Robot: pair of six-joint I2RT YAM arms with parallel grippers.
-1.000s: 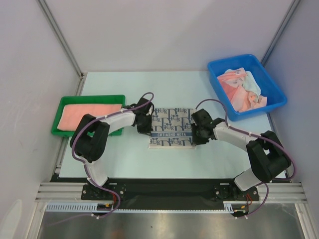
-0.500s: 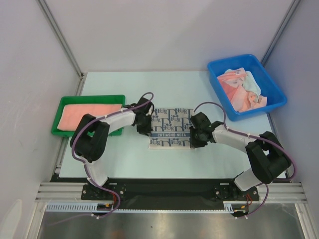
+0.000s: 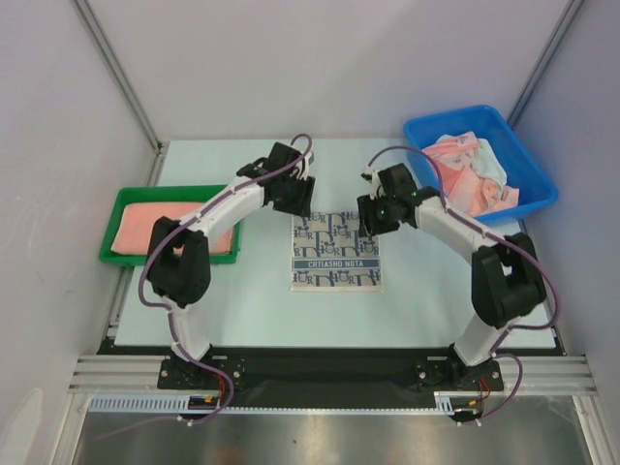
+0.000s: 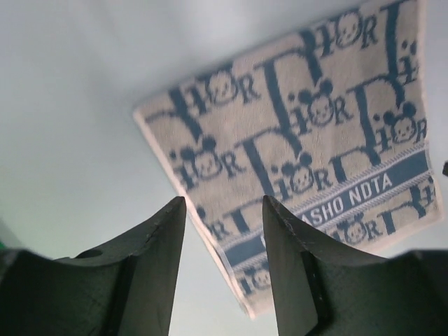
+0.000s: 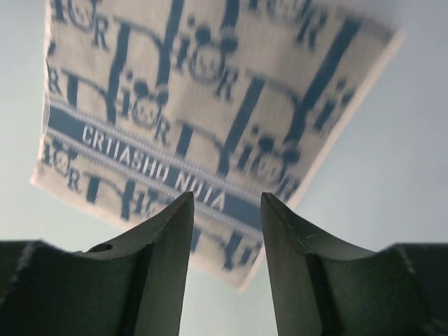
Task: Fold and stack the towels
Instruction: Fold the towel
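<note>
Now seeing navy-and-white patterned towel (image 3: pixel 336 250) flat on the tabletop (image 3: pixel 242 300), centre, between both arms, text band toward the near edge. Reading left gripper (image 4: pixel 224 203) as partly open, nothing between its fingers, hovering over the towel's far-left corner. Same for right gripper (image 5: pixel 227 199): jaws apart, empty, above the far-right corner. Clear of the cloth in both wrist views. Spotting salmon-pink towel (image 3: pixel 165 225) laid flat in green tray (image 3: pixel 174 191) at left. Finding crumpled pink and white towels (image 3: pixel 470 174) in blue bin (image 3: pixel 423 150), far right.
</note>
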